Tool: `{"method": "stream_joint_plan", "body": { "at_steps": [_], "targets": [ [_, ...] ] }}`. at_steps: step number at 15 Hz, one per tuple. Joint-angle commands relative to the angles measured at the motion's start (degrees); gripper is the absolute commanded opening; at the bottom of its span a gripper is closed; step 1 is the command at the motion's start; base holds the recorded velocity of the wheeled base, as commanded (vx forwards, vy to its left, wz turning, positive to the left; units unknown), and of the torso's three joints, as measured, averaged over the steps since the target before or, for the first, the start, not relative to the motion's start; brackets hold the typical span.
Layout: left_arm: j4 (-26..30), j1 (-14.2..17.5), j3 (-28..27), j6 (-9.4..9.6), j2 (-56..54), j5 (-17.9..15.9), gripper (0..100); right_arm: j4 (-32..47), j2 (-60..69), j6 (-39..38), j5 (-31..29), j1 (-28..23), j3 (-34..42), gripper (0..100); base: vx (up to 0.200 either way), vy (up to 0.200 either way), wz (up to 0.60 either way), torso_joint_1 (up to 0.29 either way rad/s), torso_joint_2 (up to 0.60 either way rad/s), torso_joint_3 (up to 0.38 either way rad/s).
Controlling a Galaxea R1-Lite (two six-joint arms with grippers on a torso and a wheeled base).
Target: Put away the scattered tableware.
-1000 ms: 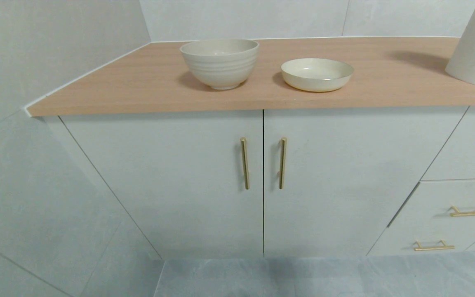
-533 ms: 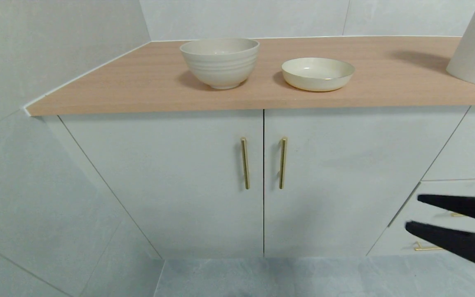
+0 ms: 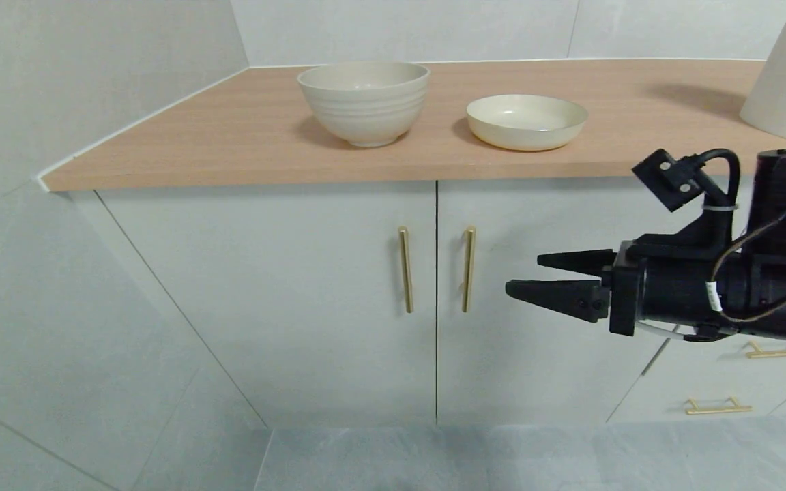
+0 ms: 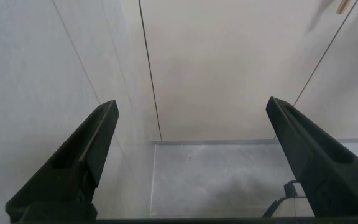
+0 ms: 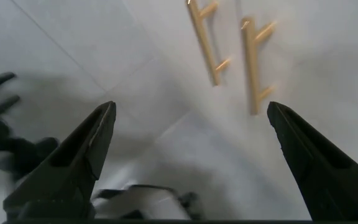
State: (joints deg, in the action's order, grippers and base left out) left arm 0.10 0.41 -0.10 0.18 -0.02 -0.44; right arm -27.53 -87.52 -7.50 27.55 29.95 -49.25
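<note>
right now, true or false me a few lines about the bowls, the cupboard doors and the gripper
1. The deep bowl and the shallow bowl both stand on the counter. True.
2. The deep bowl sits inside the shallow bowl. False: they stand apart, side by side.
3. Both cupboard doors are shut. True.
4. The right gripper holds a bowl. False: it is open and empty, in front of the right-hand door, below the counter.

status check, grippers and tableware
Right gripper open, empty, in front of right door. Left gripper open, empty. Bowl and dish on counter, untouched. Both doors shut.
</note>
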Motion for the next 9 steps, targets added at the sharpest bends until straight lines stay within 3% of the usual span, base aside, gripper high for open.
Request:
{"method": "stream_joint_plan", "body": {
  "at_steps": [1, 2, 3, 9],
  "targets": [
    [0.0, 0.0, 0.0, -0.01, 0.0, 0.0, 100, -0.4, -3.6, -2.7, 0.0, 1.2, -1.4, 100, 0.0, 0.0, 0.0, 0.0, 0.0, 0.0],
    [0.0, 0.0, 0.0, -0.01, 0.0, 0.0, 100, -2.4, -5.1, -10.3, 0.0, 3.1, -3.1, 100, 0.0, 0.0, 0.0, 0.0, 0.0, 0.0],
    [0.0, 0.0, 0.0, -0.01, 0.0, 0.0, 100, -5.3, -5.9, -12.8, -0.5, 3.2, -3.0, 100, 0.0, 0.0, 0.0, 0.0, 0.0, 0.0],
    [0.0, 0.0, 0.0, -0.01, 0.0, 0.0, 100, -19.1, -17.1, -13.3, -12.9, 5.7, -3.7, 100, 0.0, 0.0, 0.0, 0.0, 0.0, 0.0]
  ]
}}
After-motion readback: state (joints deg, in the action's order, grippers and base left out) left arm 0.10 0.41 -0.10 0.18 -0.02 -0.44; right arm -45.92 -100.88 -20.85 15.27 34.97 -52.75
